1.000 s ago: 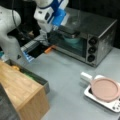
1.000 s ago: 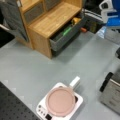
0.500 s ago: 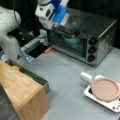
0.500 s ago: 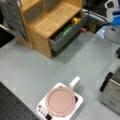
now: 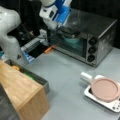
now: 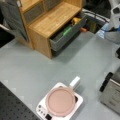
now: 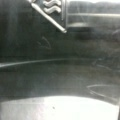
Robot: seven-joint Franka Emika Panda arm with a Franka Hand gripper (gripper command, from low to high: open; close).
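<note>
I've got the gripper (image 5: 65,29) at the oven (image 5: 88,37) door, can't tell its fingers' state, teal bowl (image 5: 72,40) just beyond them looks smooth, breakable—take its rim.

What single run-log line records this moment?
gripper: at toaster oven front | inside: teal bowl | pink pan on white base | drawer open
</note>
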